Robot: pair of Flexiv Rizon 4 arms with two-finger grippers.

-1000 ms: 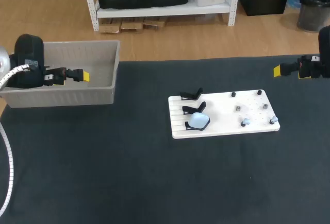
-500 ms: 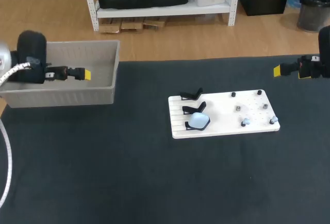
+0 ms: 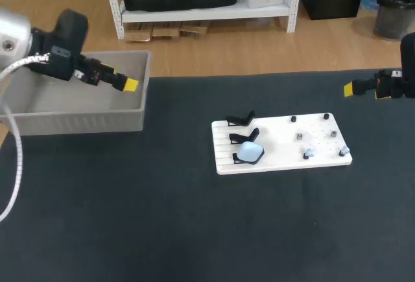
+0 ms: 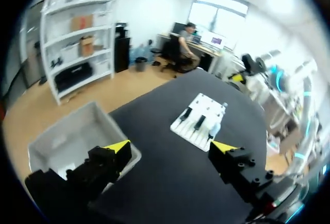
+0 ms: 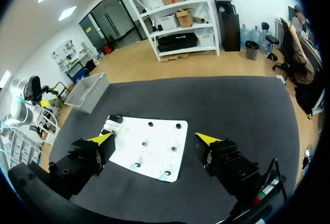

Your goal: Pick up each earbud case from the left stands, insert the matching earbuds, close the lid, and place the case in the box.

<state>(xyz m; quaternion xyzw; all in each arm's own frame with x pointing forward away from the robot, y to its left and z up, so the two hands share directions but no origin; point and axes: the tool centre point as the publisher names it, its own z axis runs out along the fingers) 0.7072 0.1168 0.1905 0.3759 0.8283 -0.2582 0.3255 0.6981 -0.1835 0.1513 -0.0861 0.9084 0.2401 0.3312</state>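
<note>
Risk: the one visible case (image 3: pixel 249 153), pale blue, sits on the lowest stand at the left end of the white board (image 3: pixel 285 133), centre-right of the head view. A slanted approach could knock it off its stand or shove the board across the desk (image 3: pixel 162 217). The small pale earbuds (image 3: pixel 309 154) on pegs at the board's lower right could slip from a misaligned pinch and roll away. The left arm must also clear the wall of the box (image 3: pixel 78 123) when it leaves the upper left. The left end effector (image 3: pixel 130 85) hangs over the box's right end. Its fingers are spread wide, holding and touching nothing. The right end effector (image 3: pixel 349 89) hangs at the right edge of the head view, well apart from the board. It is likewise spread wide and empty.
</note>
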